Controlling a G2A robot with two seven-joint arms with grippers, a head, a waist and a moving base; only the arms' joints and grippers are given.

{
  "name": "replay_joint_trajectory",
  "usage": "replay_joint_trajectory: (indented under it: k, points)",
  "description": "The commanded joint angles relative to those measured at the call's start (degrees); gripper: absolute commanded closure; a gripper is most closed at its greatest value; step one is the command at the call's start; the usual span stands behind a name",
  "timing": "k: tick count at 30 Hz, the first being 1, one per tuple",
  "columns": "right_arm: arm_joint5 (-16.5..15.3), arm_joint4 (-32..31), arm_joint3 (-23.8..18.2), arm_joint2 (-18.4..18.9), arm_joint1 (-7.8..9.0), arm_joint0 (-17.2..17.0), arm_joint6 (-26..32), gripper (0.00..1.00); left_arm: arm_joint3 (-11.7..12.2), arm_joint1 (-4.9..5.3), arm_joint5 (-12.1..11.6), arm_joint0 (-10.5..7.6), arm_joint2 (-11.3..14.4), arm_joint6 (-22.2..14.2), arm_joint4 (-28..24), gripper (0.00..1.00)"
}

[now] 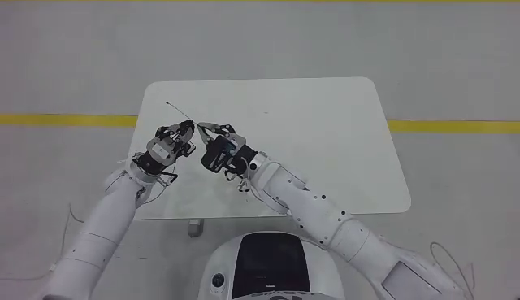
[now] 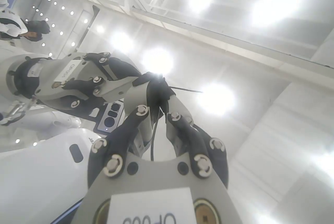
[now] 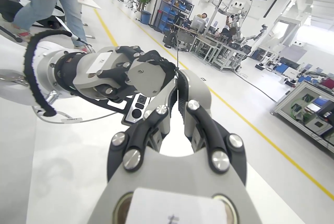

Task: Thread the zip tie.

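A thin black zip tie (image 1: 177, 110) is held above the white table (image 1: 325, 137) near its left side. My left gripper (image 1: 190, 128) and right gripper (image 1: 201, 130) meet tip to tip there, both shut on the tie. In the left wrist view my left gripper (image 2: 159, 101) pinches the zip tie (image 2: 188, 90), whose free end pokes out sideways while a length of strap runs back between the fingers. In the right wrist view my right gripper (image 3: 178, 85) clamps the zip tie (image 3: 177, 55), whose thin end rises straight from the pads, with the left gripper (image 3: 167, 67) pressed against it.
The table's left edge (image 1: 140, 129) lies close beside the grippers. Bare tabletop stretches to the right and far side. Yellow floor lines (image 1: 455, 126) run past the table.
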Motion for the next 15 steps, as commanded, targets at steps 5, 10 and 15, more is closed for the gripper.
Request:
replay_joint_trajectory:
  k: [5,10,15]
  points:
    - [0.8,0.0,-0.1,0.5,0.38,-0.5,0.1,1.00,0.0,0.00,0.0,0.00,0.0,0.0,0.0,1.00]
    - [1.0,0.0,-0.6,1.3,0.94,-1.1,0.4,1.00,0.0,0.00,0.0,0.00,0.0,0.0,0.0,1.00]
    - [1.2,0.0,-1.5,1.8,1.58,-1.7,0.8,1.00,0.0,0.00,0.0,0.00,0.0,0.0,0.0,1.00]
